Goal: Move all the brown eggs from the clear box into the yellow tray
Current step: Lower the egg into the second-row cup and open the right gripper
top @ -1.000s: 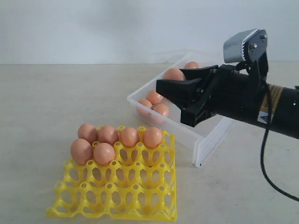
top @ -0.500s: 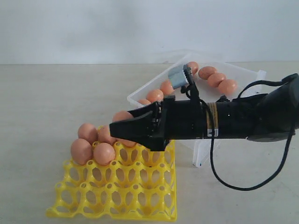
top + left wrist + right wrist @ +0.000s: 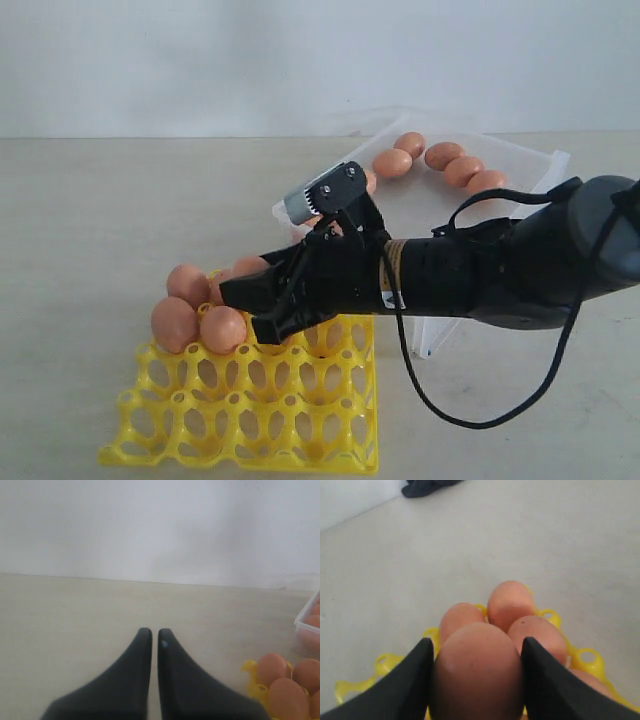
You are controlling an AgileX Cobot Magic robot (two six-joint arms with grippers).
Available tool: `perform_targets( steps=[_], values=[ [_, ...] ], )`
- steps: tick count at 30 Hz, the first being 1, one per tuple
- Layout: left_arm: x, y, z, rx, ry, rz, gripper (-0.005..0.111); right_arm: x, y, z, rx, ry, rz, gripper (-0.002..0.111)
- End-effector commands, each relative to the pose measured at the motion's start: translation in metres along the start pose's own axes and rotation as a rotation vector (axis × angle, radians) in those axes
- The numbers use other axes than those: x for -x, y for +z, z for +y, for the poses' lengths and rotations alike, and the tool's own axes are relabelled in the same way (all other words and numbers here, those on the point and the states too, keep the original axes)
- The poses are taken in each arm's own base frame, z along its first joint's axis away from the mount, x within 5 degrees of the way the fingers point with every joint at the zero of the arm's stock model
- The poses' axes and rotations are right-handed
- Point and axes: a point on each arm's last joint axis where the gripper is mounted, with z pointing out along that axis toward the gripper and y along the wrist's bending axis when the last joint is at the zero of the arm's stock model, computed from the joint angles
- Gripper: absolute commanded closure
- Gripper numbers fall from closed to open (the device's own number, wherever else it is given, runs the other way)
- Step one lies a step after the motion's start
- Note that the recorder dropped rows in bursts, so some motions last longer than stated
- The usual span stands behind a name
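My right gripper (image 3: pixel 245 308) hangs over the back rows of the yellow tray (image 3: pixel 250 420), shut on a brown egg (image 3: pixel 477 672). That held egg (image 3: pixel 250 267) shows only partly above the fingers in the exterior view. Several eggs (image 3: pixel 222 328) sit in the tray's far cups, and they appear close under the held one (image 3: pixel 509 602). More eggs (image 3: pixel 440 155) lie in the clear box (image 3: pixel 440 325) behind the arm. My left gripper (image 3: pixel 151 632) is shut and empty over bare table, with the tray's corner (image 3: pixel 250 669) and the box (image 3: pixel 305 625) at the edge of its view.
A black cable (image 3: pixel 430 400) hangs in a loop from the right arm. The tray's near rows (image 3: pixel 300 430) hold no eggs. A dark object (image 3: pixel 427 486) lies far off on the table in the right wrist view.
The right arm has carried the egg from over the clear box leftward and down to the tray's back rows, and the wrist has rolled. The eggs at the right of the box are uncovered again.
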Motion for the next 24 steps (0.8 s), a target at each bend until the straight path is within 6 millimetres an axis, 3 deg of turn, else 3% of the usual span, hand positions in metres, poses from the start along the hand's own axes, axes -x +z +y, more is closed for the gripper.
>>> perform_targets(
  steps=[1,4,18,21,24],
  values=[
    [0.0,0.0,0.0,0.005,-0.001,-0.006,0.103,0.0,0.002,-0.006,-0.057,0.013,-0.008,0.108],
    [0.0,0.0,0.0,0.005,-0.001,-0.006,0.103,-0.009,0.01,-0.01,-0.045,0.021,0.013,0.108],
    [0.0,0.0,0.0,0.005,-0.001,-0.006,0.103,-0.014,0.01,-0.005,0.009,-0.038,0.064,0.108],
    [0.0,0.0,0.0,0.005,-0.001,-0.006,0.103,-0.014,0.01,-0.005,0.01,-0.042,0.064,0.1],
    [0.0,0.0,0.0,0.005,-0.001,-0.006,0.103,-0.014,0.01,-0.005,0.01,-0.05,0.064,0.084]
  ],
)
